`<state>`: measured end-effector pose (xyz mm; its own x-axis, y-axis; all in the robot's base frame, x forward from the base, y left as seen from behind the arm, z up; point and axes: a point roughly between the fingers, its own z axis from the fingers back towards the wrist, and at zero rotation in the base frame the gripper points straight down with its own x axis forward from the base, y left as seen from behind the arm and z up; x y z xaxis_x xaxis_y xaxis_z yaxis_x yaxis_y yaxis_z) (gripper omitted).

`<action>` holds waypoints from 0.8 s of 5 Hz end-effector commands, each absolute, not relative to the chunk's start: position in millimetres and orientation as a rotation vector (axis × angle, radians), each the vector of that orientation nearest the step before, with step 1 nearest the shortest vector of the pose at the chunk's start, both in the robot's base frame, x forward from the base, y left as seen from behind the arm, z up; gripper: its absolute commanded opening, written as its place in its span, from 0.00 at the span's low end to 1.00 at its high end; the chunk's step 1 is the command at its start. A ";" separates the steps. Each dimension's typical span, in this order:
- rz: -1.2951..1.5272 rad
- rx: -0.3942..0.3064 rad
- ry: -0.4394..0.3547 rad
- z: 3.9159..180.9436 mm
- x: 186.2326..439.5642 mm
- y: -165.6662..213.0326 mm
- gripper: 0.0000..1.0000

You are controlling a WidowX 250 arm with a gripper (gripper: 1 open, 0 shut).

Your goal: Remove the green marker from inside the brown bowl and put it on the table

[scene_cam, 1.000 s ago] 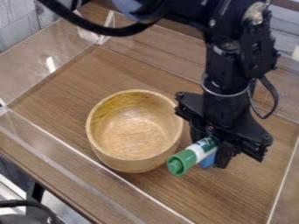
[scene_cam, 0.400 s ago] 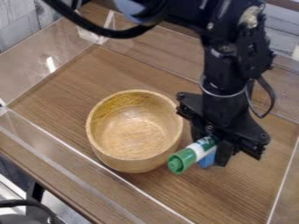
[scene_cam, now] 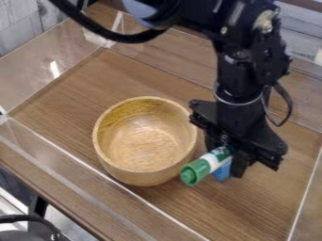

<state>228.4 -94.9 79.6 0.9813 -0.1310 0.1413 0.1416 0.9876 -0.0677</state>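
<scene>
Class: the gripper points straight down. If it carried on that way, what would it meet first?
Probably the table: the gripper, shut on the green marker, hangs just outside the bowl. Height above the wood is unclear.

Between the earlier pictures and now, the visible change is very slight. The black robot gripper (scene_cam: 231, 158), clamped on the white-barrelled marker with the green cap (scene_cam: 206, 168), sits marginally higher in the picture and nearer the outer wall of the round light-brown wooden bowl (scene_cam: 149, 139). The marker's green cap end stands a trace higher against the brown wood-grain table (scene_cam: 151, 80), just beside the bowl's wall.
</scene>
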 end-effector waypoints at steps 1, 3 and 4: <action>-0.128 -0.087 -0.175 85.3 236.5 -92.9 0.00; -0.122 -0.087 -0.183 79.3 242.4 -88.2 0.00; -0.120 -0.085 -0.187 76.9 245.0 -86.6 0.00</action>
<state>238.2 -87.1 67.9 0.9808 -0.1200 0.1535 0.1316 0.9890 -0.0676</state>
